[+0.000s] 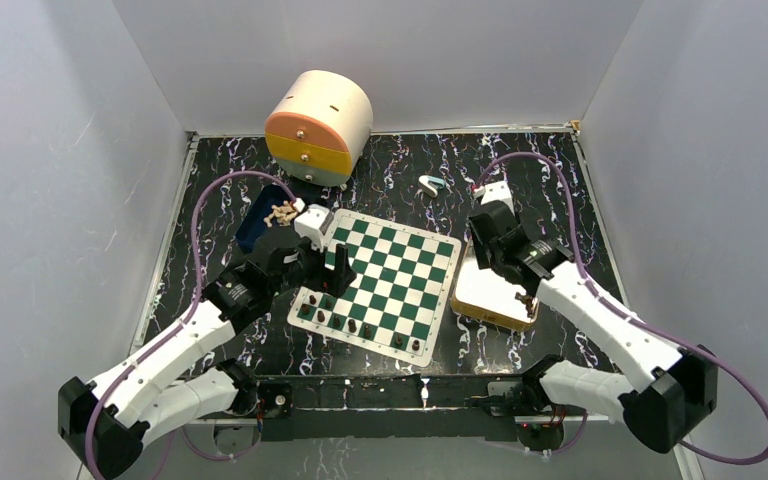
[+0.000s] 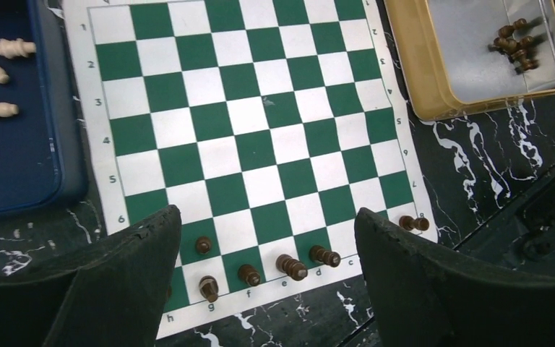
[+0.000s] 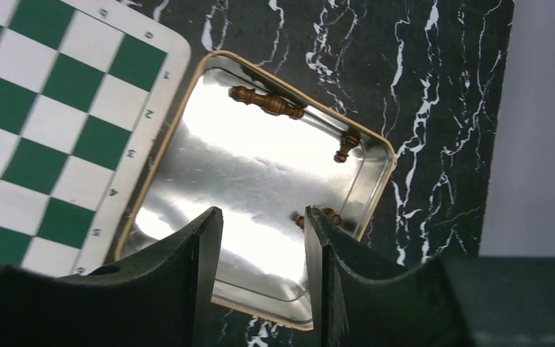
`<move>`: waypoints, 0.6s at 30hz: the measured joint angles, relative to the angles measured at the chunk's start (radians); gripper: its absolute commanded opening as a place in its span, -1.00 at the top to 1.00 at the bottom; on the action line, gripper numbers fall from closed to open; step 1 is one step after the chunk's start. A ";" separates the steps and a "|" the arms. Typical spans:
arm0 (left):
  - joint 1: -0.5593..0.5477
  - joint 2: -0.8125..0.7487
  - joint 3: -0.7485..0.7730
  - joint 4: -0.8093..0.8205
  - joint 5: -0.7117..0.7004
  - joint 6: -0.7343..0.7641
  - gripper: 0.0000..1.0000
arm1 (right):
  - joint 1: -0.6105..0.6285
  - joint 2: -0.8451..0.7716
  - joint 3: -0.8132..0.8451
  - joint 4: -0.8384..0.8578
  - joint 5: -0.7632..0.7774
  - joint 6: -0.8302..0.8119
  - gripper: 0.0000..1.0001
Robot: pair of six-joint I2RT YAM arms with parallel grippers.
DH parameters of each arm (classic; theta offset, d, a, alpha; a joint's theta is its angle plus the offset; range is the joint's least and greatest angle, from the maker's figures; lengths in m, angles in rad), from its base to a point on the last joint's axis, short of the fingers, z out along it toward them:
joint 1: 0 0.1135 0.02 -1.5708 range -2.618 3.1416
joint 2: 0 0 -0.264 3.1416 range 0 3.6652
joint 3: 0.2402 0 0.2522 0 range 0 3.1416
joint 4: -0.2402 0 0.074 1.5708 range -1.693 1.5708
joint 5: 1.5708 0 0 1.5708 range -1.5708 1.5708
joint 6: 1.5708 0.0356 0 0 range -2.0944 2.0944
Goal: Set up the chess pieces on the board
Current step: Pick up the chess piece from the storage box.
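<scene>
The board (image 1: 400,268) lies in the middle of the table, also in the left wrist view (image 2: 260,144). Several dark brown pieces (image 2: 291,267) stand on its near rows (image 1: 351,325). My left gripper (image 2: 267,213) hangs open and empty above that end of the board (image 1: 335,272). Pale pieces (image 2: 3,72) lie in a blue tray (image 1: 255,228). More dark pieces (image 3: 267,103) lie in a gold-rimmed tin tray (image 3: 379,188). My right gripper (image 3: 264,217) is open and empty over that tin (image 1: 487,258); one dark piece (image 3: 319,215) lies by its right fingertip.
A round cream, orange and yellow drawer unit (image 1: 318,125) stands at the back. A small white and teal object (image 1: 430,184) lies behind the board. The tin (image 1: 485,295) is to the right of the board, the blue tray to its left. Grey walls enclose the table.
</scene>
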 measured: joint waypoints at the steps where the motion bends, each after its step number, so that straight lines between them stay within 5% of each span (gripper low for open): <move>1: 0.000 -0.015 -0.003 -0.007 -0.014 0.008 -0.76 | -0.026 0.015 0.000 0.000 -0.010 -0.027 0.08; 18: 0.000 -0.115 -0.017 -0.018 -0.058 0.079 -0.79 | -0.364 0.321 -0.002 -0.104 -0.280 -0.449 0.39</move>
